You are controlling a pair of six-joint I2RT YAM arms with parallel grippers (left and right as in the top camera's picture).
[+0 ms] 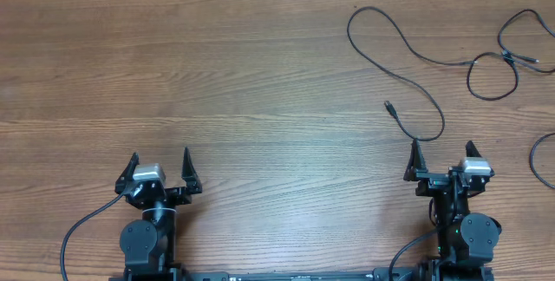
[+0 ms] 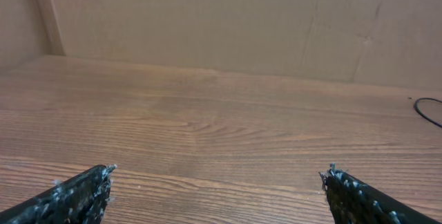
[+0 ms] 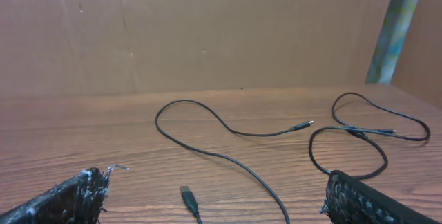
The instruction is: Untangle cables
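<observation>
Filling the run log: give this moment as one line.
left gripper: open, empty | right gripper: open, empty | cables: loose, ahead of right gripper

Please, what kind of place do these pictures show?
Probably a robot test bench: a wood-grain table walled by cardboard panels, the left tool and right tool both open, and loose black cables.

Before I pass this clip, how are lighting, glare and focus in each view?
Overhead: even, soft light, no glare on the table, cables crisp. Left wrist: wood grain slightly soft, left gripper fingertips dark and underlit. Right wrist: cables readable, near plug sharp enough, upper-right background blurred.
</observation>
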